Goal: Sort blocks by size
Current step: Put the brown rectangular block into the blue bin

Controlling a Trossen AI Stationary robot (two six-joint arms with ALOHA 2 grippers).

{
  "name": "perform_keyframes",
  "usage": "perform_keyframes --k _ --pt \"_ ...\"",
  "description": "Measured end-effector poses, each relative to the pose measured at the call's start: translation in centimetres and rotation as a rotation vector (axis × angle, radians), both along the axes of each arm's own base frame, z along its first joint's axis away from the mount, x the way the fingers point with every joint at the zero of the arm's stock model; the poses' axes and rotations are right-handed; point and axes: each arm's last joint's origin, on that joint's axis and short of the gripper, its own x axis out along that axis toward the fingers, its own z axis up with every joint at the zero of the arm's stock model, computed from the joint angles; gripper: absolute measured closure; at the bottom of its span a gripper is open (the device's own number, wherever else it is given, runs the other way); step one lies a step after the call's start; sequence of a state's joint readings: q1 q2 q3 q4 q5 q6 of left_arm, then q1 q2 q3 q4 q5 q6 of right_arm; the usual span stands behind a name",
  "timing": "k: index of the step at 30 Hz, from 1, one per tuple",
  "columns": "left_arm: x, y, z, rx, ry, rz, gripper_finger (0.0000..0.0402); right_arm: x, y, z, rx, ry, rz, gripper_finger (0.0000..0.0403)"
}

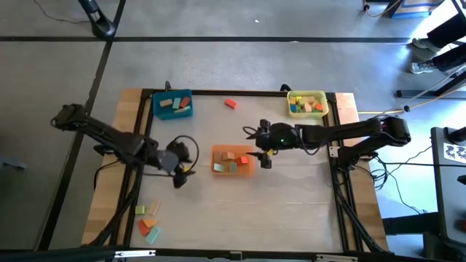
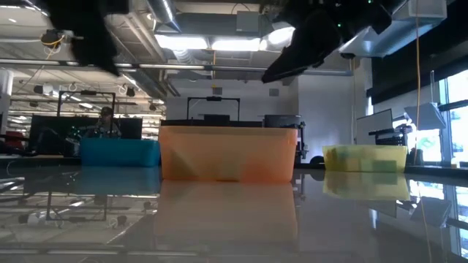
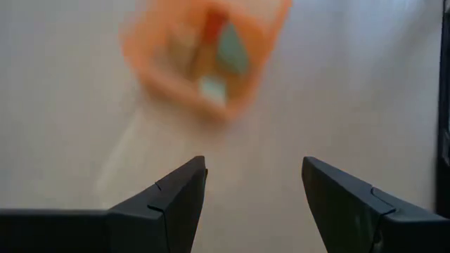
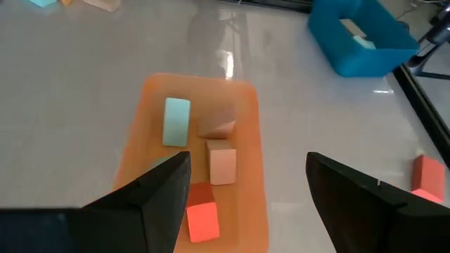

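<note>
Several blocks lie in the orange tray [image 1: 232,161] at the table's middle: a light blue one [image 4: 176,121], a tan one [image 4: 222,163] and a red one [image 4: 202,220]. A lone red block [image 1: 231,103] rests on the table near the far edge, and a few loose blocks [image 1: 148,218] lie at the near left. My right gripper [image 4: 247,190] hangs open above the orange tray's right end [image 1: 262,156]. My left gripper [image 3: 254,190] is open too, in the air left of that tray [image 1: 182,171]. Neither holds anything.
A blue tray [image 1: 172,105] with blocks stands at the far left and a yellow tray [image 1: 306,102] with blocks at the far right. A black frame [image 1: 240,92] borders the work surface. Bare table lies near of the orange tray.
</note>
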State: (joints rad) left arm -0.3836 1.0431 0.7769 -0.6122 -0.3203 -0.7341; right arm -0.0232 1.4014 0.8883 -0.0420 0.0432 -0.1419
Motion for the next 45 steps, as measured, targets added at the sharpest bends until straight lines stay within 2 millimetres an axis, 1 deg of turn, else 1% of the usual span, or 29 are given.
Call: perform_keyframes --k 5,9,16,20,24,28,37,45 --pt "-2.0 -2.2 -0.8 -0.196 0.144 0.073 0.0179 1.0 -0.1 -1.3 0.001 0.011 -0.007 0.0125" --pt "-3.2 -3.6 -1.3 -0.328 0.246 0.132 0.0179 1.8 -0.1 -2.2 -0.002 0.009 -0.004 0.0125" --pt "-3.9 -6.4 -3.4 -0.470 0.511 0.254 0.0179 2.5 -0.2 -3.5 -0.010 0.034 0.002 0.0125" --pt "-4.0 -7.8 -4.8 -0.526 0.677 0.323 0.0179 2.6 -0.2 -3.7 -0.018 0.038 0.007 0.0125" --pt "-4.1 -8.8 -6.1 -0.521 0.760 0.385 0.0179 2.6 -0.2 -3.7 -0.021 0.038 0.009 0.0125" --pt "-4.2 -9.4 -7.0 -0.509 0.816 0.430 0.0179 2.6 -0.2 -3.7 -0.022 0.039 0.011 0.0125" --pt "-3.7 -10.0 -9.2 -0.414 0.872 0.462 0.0179 2.6 -0.2 -3.7 -0.021 0.039 0.013 0.0125" --pt "-3.2 -10.4 -10.7 -0.376 0.893 0.467 0.0179 2.6 -0.2 -3.7 -0.019 0.039 0.012 0.0125"
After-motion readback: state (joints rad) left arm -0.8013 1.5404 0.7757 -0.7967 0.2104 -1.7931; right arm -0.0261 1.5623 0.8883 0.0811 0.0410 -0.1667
